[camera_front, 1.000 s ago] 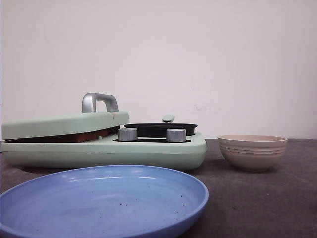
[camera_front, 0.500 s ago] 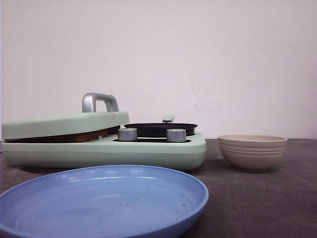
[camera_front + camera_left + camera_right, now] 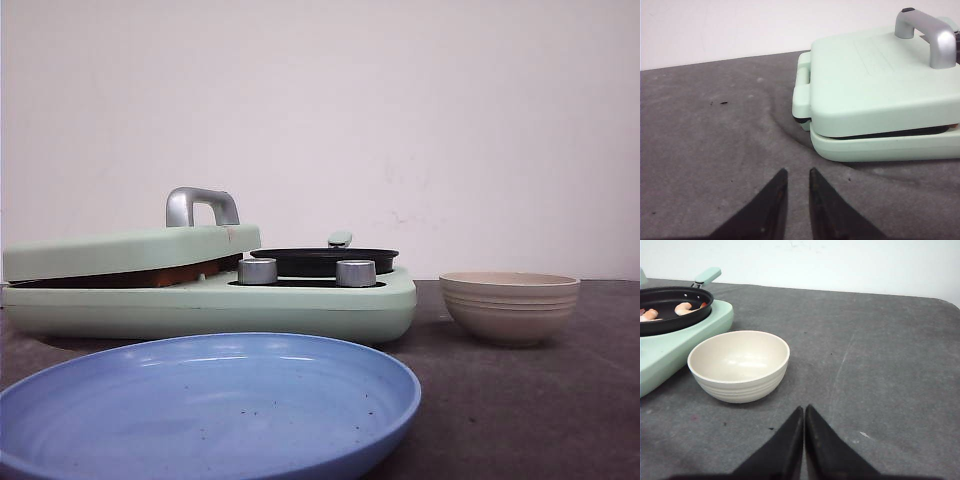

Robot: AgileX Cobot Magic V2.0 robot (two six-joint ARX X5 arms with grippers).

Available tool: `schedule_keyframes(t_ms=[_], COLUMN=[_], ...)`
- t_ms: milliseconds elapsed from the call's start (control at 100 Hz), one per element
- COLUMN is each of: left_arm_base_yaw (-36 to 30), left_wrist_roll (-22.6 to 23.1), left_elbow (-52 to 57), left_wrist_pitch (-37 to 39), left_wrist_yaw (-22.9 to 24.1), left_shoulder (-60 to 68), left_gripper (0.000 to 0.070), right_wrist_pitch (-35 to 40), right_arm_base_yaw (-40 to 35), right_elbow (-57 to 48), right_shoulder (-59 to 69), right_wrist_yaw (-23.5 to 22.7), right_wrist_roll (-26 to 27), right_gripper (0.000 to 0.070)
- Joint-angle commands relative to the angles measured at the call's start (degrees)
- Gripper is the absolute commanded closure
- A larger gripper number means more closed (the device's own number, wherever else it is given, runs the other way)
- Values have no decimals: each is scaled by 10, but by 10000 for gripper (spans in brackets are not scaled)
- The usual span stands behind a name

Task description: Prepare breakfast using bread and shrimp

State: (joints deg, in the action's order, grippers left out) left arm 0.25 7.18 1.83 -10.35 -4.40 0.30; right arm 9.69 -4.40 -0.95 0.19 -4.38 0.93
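Observation:
The bread shows only as a brown edge (image 3: 150, 275) in the gap under the shut lid (image 3: 130, 250) of the mint-green breakfast maker (image 3: 300, 305). Pale pink shrimp (image 3: 684, 308) lie in the maker's black pan (image 3: 670, 315), which also shows in the front view (image 3: 323, 260). The beige ribbed bowl (image 3: 739, 365) stands empty beside the maker. My left gripper (image 3: 798, 173) is slightly open and empty, low over the grey table, short of the maker's lid (image 3: 875, 80). My right gripper (image 3: 804, 409) is shut and empty, just in front of the bowl. Neither gripper shows in the front view.
A large blue plate (image 3: 380, 400) lies empty at the front of the table, before the maker. The lid has a silver handle (image 3: 200, 205). Two silver knobs (image 3: 257, 271) sit on the maker's front. The pan's green handle (image 3: 707, 276) points to the back. A white wall stands behind.

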Motion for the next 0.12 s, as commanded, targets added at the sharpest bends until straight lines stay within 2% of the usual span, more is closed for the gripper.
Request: schedule_keyframes(t_ms=[0,110], left_arm_base_yaw=[1,1], left_wrist_roll=[7,7], left_elbow=[-9,-9], left_wrist_pitch=[-4,-4], left_wrist_yaw=[1,1], left_shoulder=[-1,-1], left_gripper=[700,700], right_wrist_pitch=[-7,-7], right_arm_base_yaw=[0,0], right_elbow=[2,2], right_shoulder=[0,0], right_wrist_yaw=[-1,-1], right_wrist_roll=[8,8], right_gripper=[700,700])
